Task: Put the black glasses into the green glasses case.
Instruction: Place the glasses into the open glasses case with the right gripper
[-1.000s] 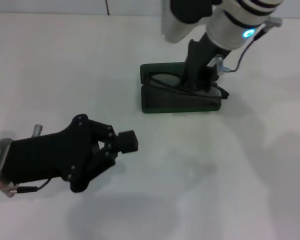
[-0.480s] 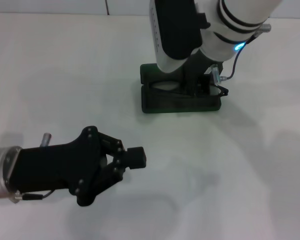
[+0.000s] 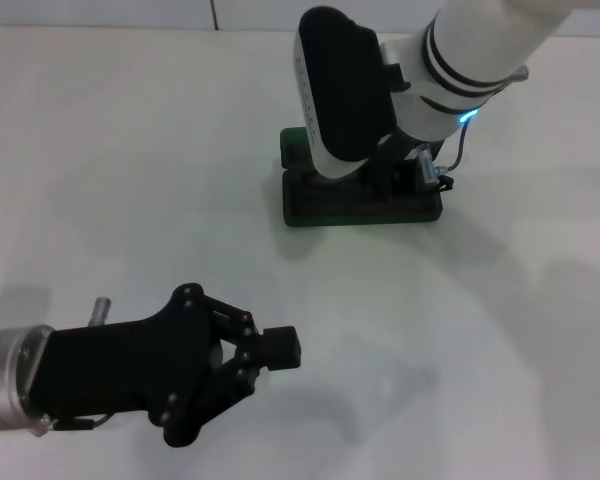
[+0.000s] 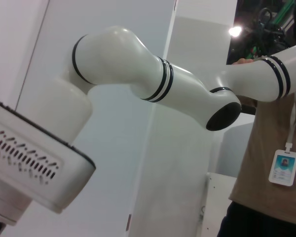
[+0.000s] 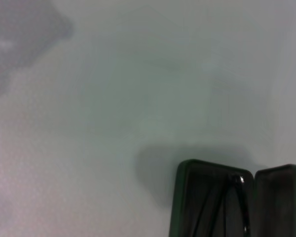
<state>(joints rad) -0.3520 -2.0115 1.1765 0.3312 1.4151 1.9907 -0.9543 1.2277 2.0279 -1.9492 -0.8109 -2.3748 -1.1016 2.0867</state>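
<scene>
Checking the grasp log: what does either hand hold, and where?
Left hand holds nothing. Right hand is hidden over the green glasses case; its hold cannot be told.

A plain white table is carrying the work area, with soft shadows lying across it. Behind it, a white wall is standing. A person in a tan shirt is standing at the side, wearing a lanyard ID badge.
</scene>
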